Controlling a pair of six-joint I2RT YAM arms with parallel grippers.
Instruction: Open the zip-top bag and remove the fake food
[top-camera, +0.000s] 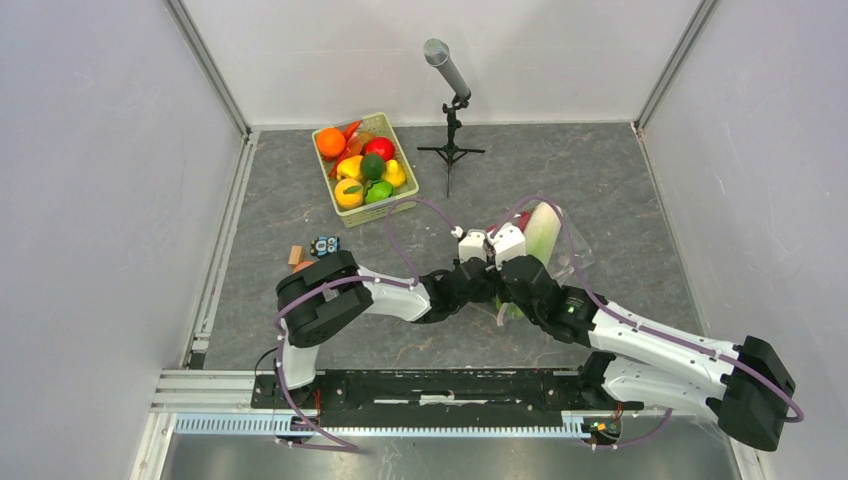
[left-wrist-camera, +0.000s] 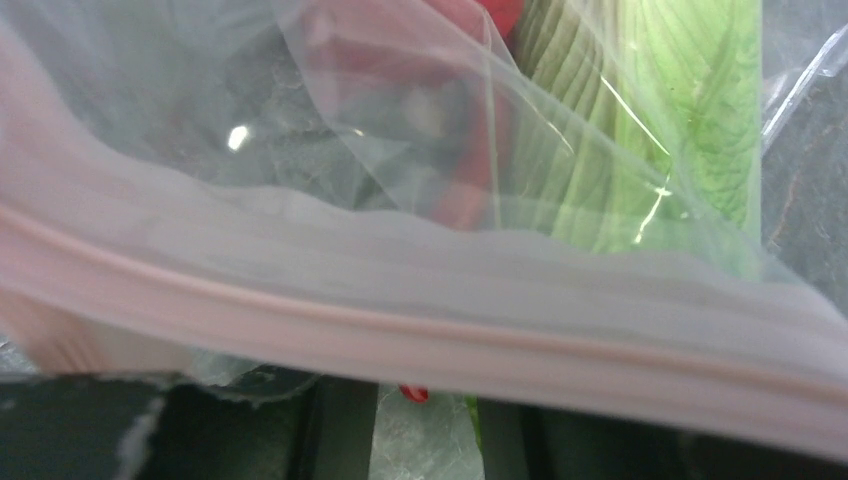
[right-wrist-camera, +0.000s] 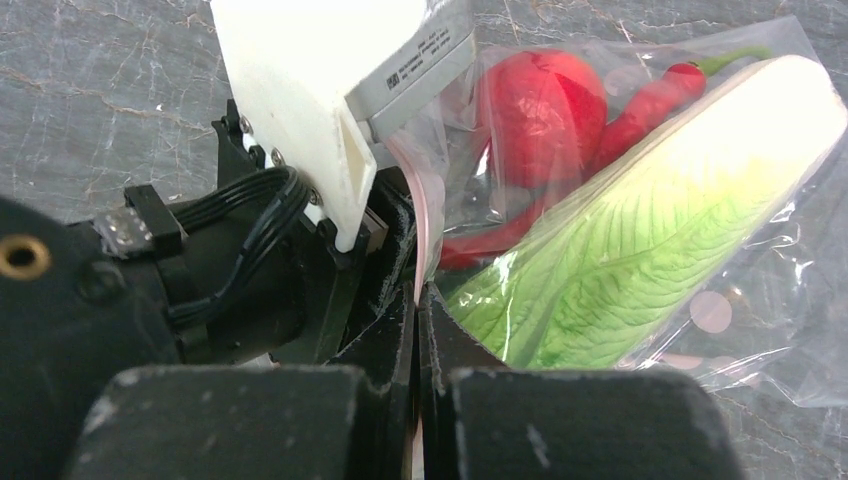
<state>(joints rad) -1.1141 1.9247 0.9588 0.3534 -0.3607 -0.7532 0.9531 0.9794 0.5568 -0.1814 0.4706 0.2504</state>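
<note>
1. The zip-top bag (right-wrist-camera: 770, 250) lay on the grey counter (top-camera: 300, 210), a little right of centre, just ahead of where the two arms met.
2. The fake food was inside the bag: a long white-and-green cabbage (right-wrist-camera: 640, 230) along its length, with a red round piece (right-wrist-camera: 540, 110) and a red chilli (right-wrist-camera: 650, 100) beside it. All three showed through the clear plastic.
3. The right claw (right-wrist-camera: 420, 300) had its fingers pressed together. In the right wrist view, the bag's pale pink edge ran down into the seam between them, so I recorded it as pinching the bag at the zip end.
4. The left claw (left-wrist-camera: 425, 425) stood part-way open, with its dark fingers at the bottom of the left wrist view and a gap between them.
5. The pink zip strip (left-wrist-camera: 400, 340) lay straight across that view, just in front of the left fingers. I could not tell whether either finger touched the strip.
6. I could not tell from any view whether the zip was parted or sealed.
7. In the top view, both claws came together at the near end of the bag. The left arm reached in from the left and the right arm from the right.
8. A green basket (top-camera: 326, 170) of toy fruit sat at the far left of the counter, well apart from the bag. A microphone (top-camera: 447, 68) on a small tripod stood beside the basket.
</note>
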